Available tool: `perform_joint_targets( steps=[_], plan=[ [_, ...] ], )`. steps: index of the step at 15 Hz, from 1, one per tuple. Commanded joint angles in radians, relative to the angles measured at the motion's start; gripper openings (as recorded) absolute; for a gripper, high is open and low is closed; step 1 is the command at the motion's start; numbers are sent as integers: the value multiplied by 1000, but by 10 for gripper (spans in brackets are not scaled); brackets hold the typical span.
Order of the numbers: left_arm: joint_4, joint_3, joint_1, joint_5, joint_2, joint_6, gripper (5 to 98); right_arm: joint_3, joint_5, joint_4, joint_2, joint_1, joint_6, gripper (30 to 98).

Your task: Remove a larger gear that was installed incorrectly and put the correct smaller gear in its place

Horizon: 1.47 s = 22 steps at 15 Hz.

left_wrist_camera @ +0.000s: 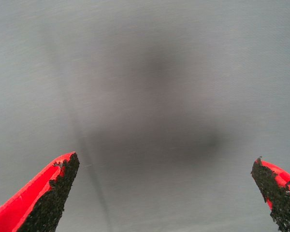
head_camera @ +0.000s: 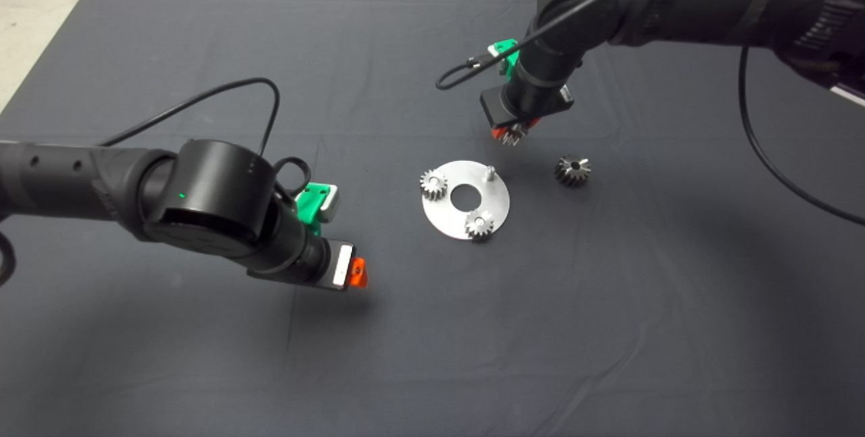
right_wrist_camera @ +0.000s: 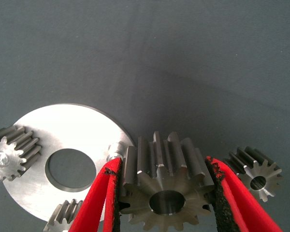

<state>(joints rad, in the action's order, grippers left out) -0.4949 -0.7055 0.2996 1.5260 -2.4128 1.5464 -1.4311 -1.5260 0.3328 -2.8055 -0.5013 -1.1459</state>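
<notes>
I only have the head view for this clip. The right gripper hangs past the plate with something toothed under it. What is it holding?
Observer: The right wrist view shows the right gripper shut on the smaller gear, one red finger on each side of its coarse teeth.
Operator: Is that gear off its pin?
Observer: Yes. The bare pin stands free on the round plate, beside the held gear.
Operator: And the larger gear on the mat?
Observer: The larger gear lies on the mat, centre hole facing up.
Operator: The left gripper?
Observer: The left gripper is open above bare mat, holding nothing.
</notes>
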Motion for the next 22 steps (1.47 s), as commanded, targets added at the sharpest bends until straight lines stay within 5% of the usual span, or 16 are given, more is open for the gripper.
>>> perform_joint_targets(
  steps=[1, 15, 22],
  plan=[
    [-6, -14, 15, 25, -15, -3, 921, -34, -132, -61, -21, -53, 25, 367],
    [-4, -12, 15, 25, -15, -3, 921, -92, -132, -269, -47, -13, 34, 368],
    [-4, -4, 14, 25, -7, -3, 921, -112, -122, -273, -73, 21, 38, 367]
  ],
)
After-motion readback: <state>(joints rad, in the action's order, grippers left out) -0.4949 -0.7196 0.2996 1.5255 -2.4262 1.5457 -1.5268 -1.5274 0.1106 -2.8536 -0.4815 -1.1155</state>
